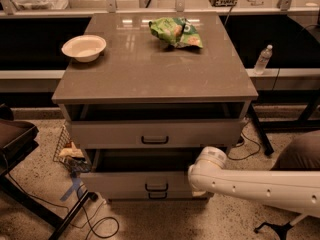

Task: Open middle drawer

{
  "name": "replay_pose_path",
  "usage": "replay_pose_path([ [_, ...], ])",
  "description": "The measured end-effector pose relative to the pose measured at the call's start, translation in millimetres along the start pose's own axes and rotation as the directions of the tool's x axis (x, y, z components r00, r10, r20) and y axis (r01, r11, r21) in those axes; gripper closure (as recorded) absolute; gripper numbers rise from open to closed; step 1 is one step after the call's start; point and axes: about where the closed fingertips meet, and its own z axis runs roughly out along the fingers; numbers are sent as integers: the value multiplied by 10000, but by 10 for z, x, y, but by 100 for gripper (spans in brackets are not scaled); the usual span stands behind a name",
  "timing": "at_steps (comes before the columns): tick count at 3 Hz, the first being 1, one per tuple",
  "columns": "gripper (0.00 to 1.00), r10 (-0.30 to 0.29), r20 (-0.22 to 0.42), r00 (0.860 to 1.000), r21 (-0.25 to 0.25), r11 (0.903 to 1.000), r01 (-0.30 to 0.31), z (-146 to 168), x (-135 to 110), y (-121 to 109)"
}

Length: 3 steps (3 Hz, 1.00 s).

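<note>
The middle drawer (125, 183) is pale grey with a small dark handle (156, 186). It stands pulled out, and its dark inside (145, 161) shows behind the front panel. My white arm (250, 186) comes in from the right. Its rounded wrist (209, 164) sits at the drawer's right front corner. My gripper (199, 188) points down beside that corner, mostly hidden by the wrist, and it is off the handle.
The upper drawer (155, 134) also stands pulled out above. The bottom drawer's handle (156, 195) peeks out just below. On the cabinet top are a white bowl (83, 47) and a green chip bag (176, 32). A wire basket (70, 151), cables and a chair stand at the left. A water bottle (262, 59) stands at the right.
</note>
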Motion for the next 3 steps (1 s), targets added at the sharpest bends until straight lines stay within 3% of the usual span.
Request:
replay_pose_path([
  [1, 64, 5, -895, 9960, -599, 9982, -59, -89, 131, 145],
  [2, 88, 285, -1272, 9915, -1118, 9928, -429, -154, 254, 441],
  [3, 100, 304, -1266, 9915, -1130, 9926, -449, -191, 256, 442],
])
